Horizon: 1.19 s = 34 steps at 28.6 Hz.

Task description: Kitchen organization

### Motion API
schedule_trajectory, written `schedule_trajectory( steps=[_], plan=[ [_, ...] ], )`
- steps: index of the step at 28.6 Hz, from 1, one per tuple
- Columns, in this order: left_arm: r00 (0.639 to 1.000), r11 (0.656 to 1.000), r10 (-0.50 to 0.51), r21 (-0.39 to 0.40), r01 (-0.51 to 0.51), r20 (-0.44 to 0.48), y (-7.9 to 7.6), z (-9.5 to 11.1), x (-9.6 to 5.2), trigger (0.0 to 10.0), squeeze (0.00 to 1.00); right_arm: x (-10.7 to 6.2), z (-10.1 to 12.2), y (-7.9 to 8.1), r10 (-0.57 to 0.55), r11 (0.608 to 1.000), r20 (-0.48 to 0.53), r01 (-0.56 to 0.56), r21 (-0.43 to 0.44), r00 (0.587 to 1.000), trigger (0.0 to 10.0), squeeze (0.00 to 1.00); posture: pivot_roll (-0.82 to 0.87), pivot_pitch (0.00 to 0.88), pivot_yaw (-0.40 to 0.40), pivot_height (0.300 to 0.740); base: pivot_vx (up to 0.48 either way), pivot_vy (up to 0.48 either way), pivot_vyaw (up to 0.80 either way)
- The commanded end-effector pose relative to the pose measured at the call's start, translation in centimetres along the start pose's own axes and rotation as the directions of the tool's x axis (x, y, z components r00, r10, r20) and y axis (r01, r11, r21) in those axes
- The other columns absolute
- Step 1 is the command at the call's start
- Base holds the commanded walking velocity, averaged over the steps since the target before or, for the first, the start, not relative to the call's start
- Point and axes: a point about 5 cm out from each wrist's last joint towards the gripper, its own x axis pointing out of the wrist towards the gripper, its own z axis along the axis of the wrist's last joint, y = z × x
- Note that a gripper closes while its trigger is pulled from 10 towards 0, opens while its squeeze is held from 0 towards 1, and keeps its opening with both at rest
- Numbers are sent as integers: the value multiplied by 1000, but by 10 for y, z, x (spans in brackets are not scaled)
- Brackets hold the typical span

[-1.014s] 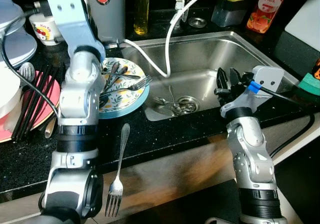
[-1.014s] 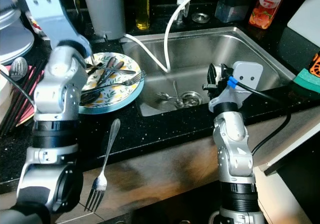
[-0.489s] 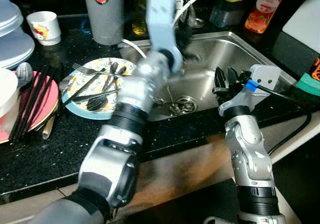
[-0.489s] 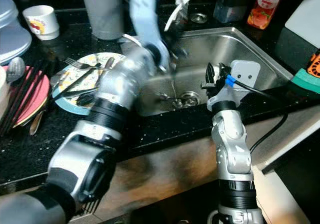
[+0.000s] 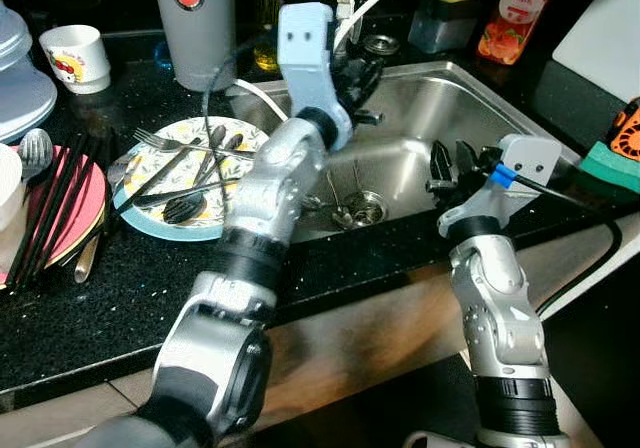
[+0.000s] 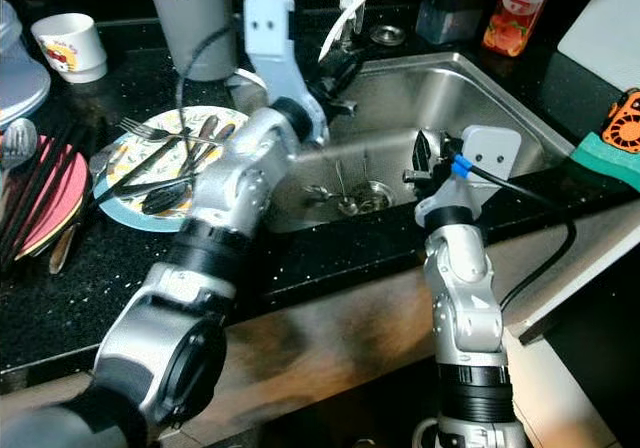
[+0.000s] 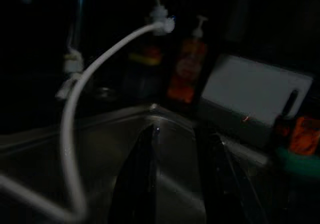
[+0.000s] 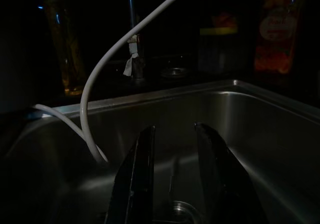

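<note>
Left eye view shows the left gripper (image 5: 358, 76) reaching over the back left corner of the steel sink (image 5: 480, 98), fingers parted and holding nothing, as its wrist view confirms. The right gripper (image 5: 455, 160) hovers over the sink's front rim, also released and empty. Two utensils, which look like spoons (image 5: 340, 206), lie at the drain (image 5: 362, 206) in the basin's front left part. On the counter, just off the sink's left rim, the patterned plate (image 5: 150, 158) carries a fork (image 5: 165, 141) and other cutlery.

The step in hand is, I judge, collecting the cutlery from the basin. To do it well, the left gripper should come down clear of the white hose (image 5: 262, 96) that loops into the sink's back left corner, so it does not snag. Approach a handle from above with the fingers set across it, not along it; thin metal lying flat on steel will slide unless it is pinched squarely.
</note>
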Motion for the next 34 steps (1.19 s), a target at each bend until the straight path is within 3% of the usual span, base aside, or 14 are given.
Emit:
schedule_trajectory(
  steps=[1,2,5,8,12,20,34],
  plan=[
    [999,995,-18,94,21,-27,-5,-4,-9,10000,0,1,-2,2,3,1000,-1,-3,15,1000,10000,0,38,101,-49,740,0,0,0],
    [1000,990,-1,141,5,-27,-5,-7,-16,10000,0,2,-2,3,6,1000,-1,-6,19,1000,10000,0,68,108,-48,740,0,0,0],
    [998,984,55,170,-51,-21,-1,-8,-27,10000,0,2,-2,4,10,1000,-1,-10,24,1000,10000,0,79,113,-49,740,0,0,0],
    [981,961,191,203,-188,2,18,-4,-39,10000,0,2,-4,6,18,999,-8,-17,28,1000,10000,0,93,115,-51,740,0,0,0],
    [969,936,246,262,-236,-5,31,-1,-55,10000,0,3,-5,8,34,999,-13,-33,31,999,10000,0,96,111,-56,740,0,0,0],
    [949,913,314,287,-291,-35,45,-4,-67,10000,0,2,-5,8,35,999,-12,-35,29,999,10000,0,91,96,-51,740,0,0,0],
    [937,891,350,313,-330,-10,54,9,-67,10000,0,4,-3,6,31,999,-3,-31,22,1000,10000,0,92,95,-54,740,0,0,0]
  ],
)
